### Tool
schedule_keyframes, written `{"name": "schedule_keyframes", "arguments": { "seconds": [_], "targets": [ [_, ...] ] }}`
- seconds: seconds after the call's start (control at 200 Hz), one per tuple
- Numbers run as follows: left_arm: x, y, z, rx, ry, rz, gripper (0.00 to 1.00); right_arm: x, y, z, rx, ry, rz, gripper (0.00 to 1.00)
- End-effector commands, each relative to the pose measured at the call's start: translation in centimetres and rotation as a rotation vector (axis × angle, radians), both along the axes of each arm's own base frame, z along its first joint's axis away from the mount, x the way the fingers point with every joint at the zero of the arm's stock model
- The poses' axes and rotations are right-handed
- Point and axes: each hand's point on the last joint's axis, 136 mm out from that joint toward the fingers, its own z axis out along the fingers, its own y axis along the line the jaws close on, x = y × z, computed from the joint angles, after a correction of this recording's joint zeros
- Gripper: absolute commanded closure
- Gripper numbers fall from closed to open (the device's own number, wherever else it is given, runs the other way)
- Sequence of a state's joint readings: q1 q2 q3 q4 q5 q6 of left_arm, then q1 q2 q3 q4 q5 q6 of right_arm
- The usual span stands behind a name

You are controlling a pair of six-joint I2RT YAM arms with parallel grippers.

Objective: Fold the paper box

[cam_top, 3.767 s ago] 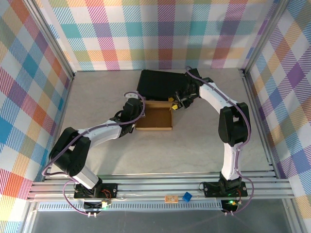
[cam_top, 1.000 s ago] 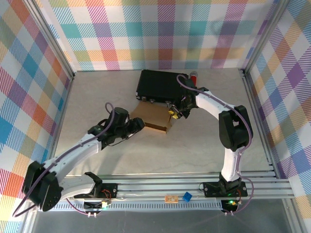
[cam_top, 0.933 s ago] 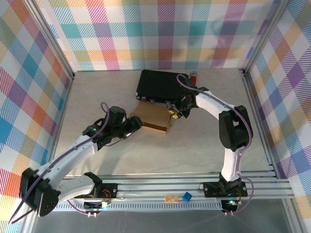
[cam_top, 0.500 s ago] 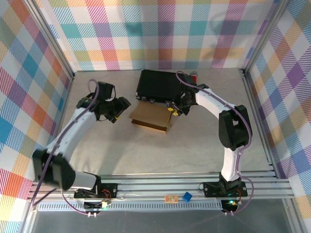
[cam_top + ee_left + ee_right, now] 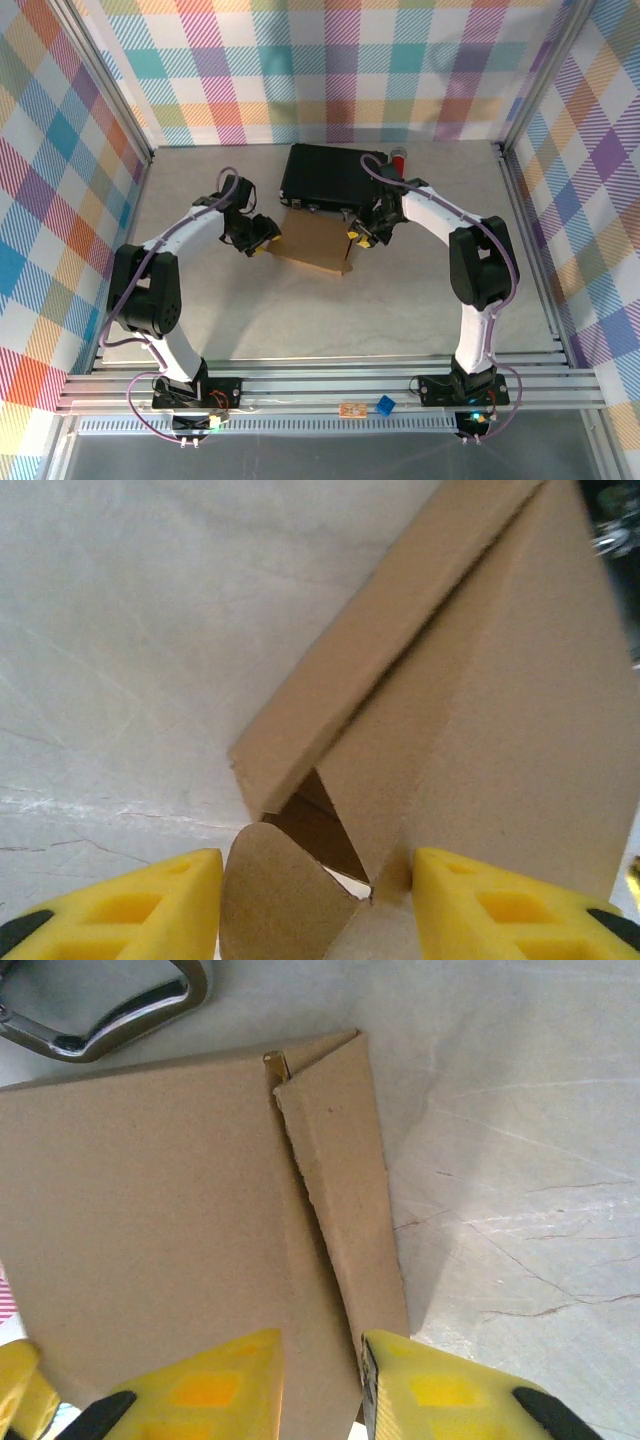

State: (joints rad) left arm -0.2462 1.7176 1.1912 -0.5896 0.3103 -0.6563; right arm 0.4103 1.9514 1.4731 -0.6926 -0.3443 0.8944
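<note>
On the pale desk [image 5: 420,300] the black case [image 5: 325,175] sits at the back. The paper box [image 5: 315,243] lies just in front of it, between my two hands. My left hand [image 5: 262,240] stands about half open around the box's left corner, a rounded tab between its fingers; I cannot tell whether it grips. My right hand [image 5: 357,236] is nearly closed, its fingers apart at the box's right edge.
</note>
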Motion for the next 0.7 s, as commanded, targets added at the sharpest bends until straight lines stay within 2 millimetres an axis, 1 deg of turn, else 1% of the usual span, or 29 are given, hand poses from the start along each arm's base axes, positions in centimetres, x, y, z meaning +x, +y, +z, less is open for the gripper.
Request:
{"name": "schedule_keyframes", "arguments": {
  "seconds": [0.0, 0.13, 0.205, 0.265, 0.31, 0.355, 0.47, 0.55, 0.62, 0.695],
  "targets": [
    [-1.8, 0.0, -2.1, -0.004, 0.041, -0.027, 0.51, -0.9, 0.0, -0.2, -0.007, 0.001, 0.045, 0.73],
    [-2.8, 0.0, -4.1, 0.007, 0.079, -0.035, 0.51, -1.3, -0.2, -0.5, -0.016, -0.005, 0.065, 0.73],
    [-3.1, -0.2, -4.6, 0.010, 0.094, -0.040, 0.51, -1.4, -0.3, -0.4, -0.013, -0.022, 0.080, 0.70],
    [-3.3, -0.3, -4.4, 0.012, 0.098, -0.047, 0.50, -1.4, -0.3, -0.1, -0.008, -0.041, 0.091, 0.67],
    [-3.3, -0.3, -3.8, 0.014, 0.089, -0.049, 0.48, -1.5, -0.2, 0.1, 0.001, -0.054, 0.103, 0.64],
    [-3.2, -0.3, -2.6, 0.013, 0.069, -0.048, 0.45, -1.8, -0.1, 0.3, 0.014, -0.064, 0.120, 0.62],
    [-3.4, -0.1, 2.1, 0.013, -0.007, -0.043, 0.35, -2.1, 0.1, 0.7, 0.070, -0.093, 0.158, 0.56],
    [-3.3, 0.6, 4.6, 0.030, -0.049, -0.047, 0.33, -2.1, 0.1, 1.0, 0.117, -0.106, 0.174, 0.54],
    [-2.8, 1.2, 5.6, 0.038, -0.065, -0.061, 0.34, -2.1, -0.1, 1.0, 0.139, -0.104, 0.190, 0.54],
    [-1.6, 1.5, 5.2, 0.066, -0.057, -0.095, 0.38, -2.0, -0.6, 0.9, 0.126, -0.100, 0.206, 0.54]
  ]
}}
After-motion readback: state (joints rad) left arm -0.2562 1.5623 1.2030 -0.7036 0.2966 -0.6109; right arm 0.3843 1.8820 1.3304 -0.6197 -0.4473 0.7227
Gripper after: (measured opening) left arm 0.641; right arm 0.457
